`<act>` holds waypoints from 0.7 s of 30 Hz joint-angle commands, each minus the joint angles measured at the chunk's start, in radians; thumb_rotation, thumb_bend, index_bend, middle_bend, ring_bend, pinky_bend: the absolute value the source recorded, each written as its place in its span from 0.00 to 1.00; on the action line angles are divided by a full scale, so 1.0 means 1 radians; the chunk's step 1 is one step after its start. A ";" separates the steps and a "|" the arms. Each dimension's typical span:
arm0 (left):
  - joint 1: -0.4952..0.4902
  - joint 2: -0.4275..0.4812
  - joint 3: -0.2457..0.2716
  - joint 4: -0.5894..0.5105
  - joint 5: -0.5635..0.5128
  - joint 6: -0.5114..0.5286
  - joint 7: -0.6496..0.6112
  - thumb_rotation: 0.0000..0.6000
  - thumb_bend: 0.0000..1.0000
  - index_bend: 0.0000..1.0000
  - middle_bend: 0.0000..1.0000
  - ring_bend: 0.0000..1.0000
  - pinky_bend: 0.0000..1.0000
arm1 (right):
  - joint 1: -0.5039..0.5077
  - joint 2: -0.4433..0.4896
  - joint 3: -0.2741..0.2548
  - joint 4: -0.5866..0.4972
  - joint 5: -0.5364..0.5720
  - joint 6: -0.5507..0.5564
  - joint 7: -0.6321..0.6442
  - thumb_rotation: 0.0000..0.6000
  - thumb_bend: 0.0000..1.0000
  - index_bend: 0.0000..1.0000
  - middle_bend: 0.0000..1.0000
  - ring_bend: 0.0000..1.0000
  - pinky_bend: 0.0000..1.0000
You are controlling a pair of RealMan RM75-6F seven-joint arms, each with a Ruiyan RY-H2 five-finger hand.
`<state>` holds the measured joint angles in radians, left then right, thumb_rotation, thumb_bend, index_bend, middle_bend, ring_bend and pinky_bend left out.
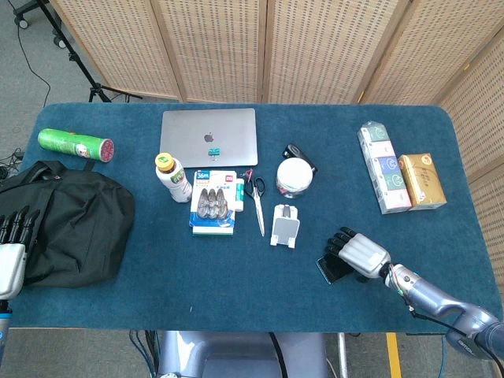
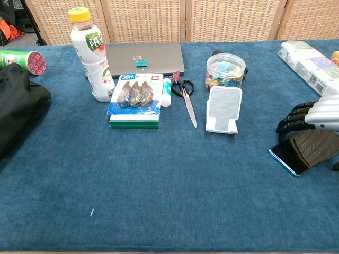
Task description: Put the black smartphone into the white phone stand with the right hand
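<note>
The black smartphone [image 1: 332,268] [image 2: 301,150] lies flat on the blue cloth near the table's front right. My right hand [image 1: 358,252] [image 2: 313,116] hovers over its far side, fingers bent down at the phone's far edge. Whether they grip it is hidden from both views. The white phone stand [image 1: 284,225] [image 2: 223,109] stands upright and empty, a short way left of and beyond the phone. My left hand [image 1: 12,253] rests at the table's front left, beside the black bag, its fingers stretched out and holding nothing.
Scissors [image 2: 186,94] lie just left of the stand, and a jar of clips [image 2: 225,70] just behind it. A tape pack [image 2: 134,100], bottle [image 2: 93,57] and laptop [image 1: 209,136] sit to its left. Boxes [image 1: 398,177] occupy the right side, and a black bag [image 1: 67,223] the left.
</note>
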<state>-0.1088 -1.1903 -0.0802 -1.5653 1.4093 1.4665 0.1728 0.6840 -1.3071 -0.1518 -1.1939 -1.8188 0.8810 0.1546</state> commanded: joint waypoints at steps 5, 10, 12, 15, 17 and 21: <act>-0.001 -0.001 0.002 -0.001 0.001 -0.001 0.002 1.00 0.00 0.00 0.00 0.00 0.00 | -0.037 -0.065 -0.034 0.133 -0.029 0.120 0.105 1.00 0.00 0.48 0.41 0.29 0.21; -0.001 0.000 0.003 -0.003 0.001 -0.002 0.001 1.00 0.00 0.00 0.00 0.00 0.00 | -0.049 -0.062 -0.034 0.160 -0.041 0.205 0.131 1.00 0.01 0.48 0.42 0.30 0.22; -0.001 0.001 0.004 -0.004 0.002 -0.001 0.000 1.00 0.00 0.00 0.00 0.00 0.00 | -0.055 -0.047 -0.024 0.155 -0.047 0.255 0.114 1.00 0.02 0.49 0.42 0.30 0.22; 0.000 0.001 0.004 -0.004 0.003 -0.001 -0.001 1.00 0.00 0.00 0.00 0.00 0.00 | -0.059 -0.019 -0.014 0.128 -0.053 0.303 0.089 1.00 0.03 0.49 0.43 0.31 0.22; 0.000 0.002 0.005 -0.005 0.004 -0.001 -0.002 1.00 0.00 0.00 0.00 0.00 0.00 | -0.056 0.005 -0.005 0.096 -0.053 0.322 0.071 1.00 0.04 0.49 0.43 0.31 0.22; 0.000 0.004 0.006 -0.006 0.007 0.001 -0.005 1.00 0.00 0.00 0.00 0.00 0.00 | -0.042 0.053 0.025 0.018 -0.044 0.341 0.018 1.00 0.05 0.49 0.43 0.31 0.22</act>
<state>-0.1088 -1.1865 -0.0743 -1.5716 1.4159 1.4670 0.1678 0.6337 -1.2818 -0.1461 -1.1382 -1.8668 1.2083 0.2042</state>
